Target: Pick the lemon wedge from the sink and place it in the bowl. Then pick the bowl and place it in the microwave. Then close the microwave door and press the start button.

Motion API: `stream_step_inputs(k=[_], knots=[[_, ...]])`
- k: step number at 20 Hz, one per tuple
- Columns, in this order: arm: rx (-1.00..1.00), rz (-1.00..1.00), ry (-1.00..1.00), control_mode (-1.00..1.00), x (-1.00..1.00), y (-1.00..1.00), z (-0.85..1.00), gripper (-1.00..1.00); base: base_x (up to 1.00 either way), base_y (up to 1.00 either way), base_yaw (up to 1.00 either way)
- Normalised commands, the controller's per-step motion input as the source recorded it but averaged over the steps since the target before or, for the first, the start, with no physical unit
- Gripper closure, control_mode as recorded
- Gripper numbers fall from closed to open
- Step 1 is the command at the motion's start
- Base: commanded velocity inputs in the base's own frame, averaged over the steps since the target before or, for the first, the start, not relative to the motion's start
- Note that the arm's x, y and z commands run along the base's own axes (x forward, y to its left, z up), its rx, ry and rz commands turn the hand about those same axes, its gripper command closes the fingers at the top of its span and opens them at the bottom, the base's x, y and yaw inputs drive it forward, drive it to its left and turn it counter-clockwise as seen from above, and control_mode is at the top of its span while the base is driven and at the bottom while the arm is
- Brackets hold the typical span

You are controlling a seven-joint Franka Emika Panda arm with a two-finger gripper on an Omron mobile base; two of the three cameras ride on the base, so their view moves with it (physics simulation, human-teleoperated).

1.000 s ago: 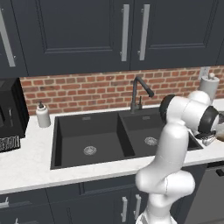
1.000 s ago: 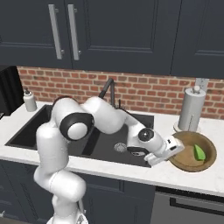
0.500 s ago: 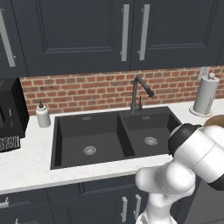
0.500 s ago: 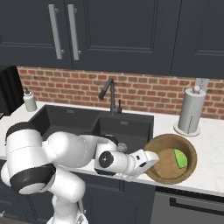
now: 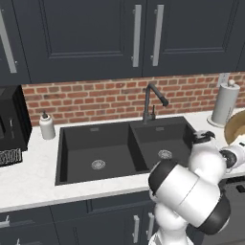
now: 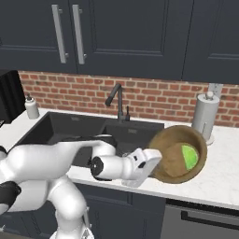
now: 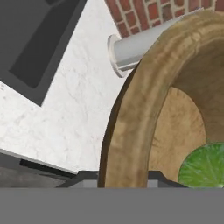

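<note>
Dark cabinets [image 5: 119, 38] with silver handles hang above a red brick wall [image 5: 100, 98]; below the wall runs a white marble counter [image 5: 28, 177].

Both base views face sink [image 5: 127, 146] from behind; hand view close on bowl [image 7: 131, 118] rim.

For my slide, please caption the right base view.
White arm's gripper holds round light-brown wooden bowl, tilted, green wedge inside, above white counter.

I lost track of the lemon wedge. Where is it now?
In the right base view, the lemon wedge lies inside the tilted bowl, which the gripper holds above the counter, right of the sink.
</note>
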Motion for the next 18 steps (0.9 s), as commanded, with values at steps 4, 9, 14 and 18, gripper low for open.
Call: stream_step_inputs(k=[4,9,14,18], knots=[[0.0,0.01,0.28,-1.0,0.0,0.28,1.0,1.0,0.0,0.0,0.0],[0.01,0.03,0.37,-1.0,0.0,0.23,1.0,1.0,0.0,0.0,0.0],[0.02,0.07,0.37,-1.0,0.0,0.19,1.0,1.0,0.0,0.0,0.0],[0.1,0.11,0.36,-1.0,-0.02,0.19,1.0,1.0,0.0,0.0,0.0]])
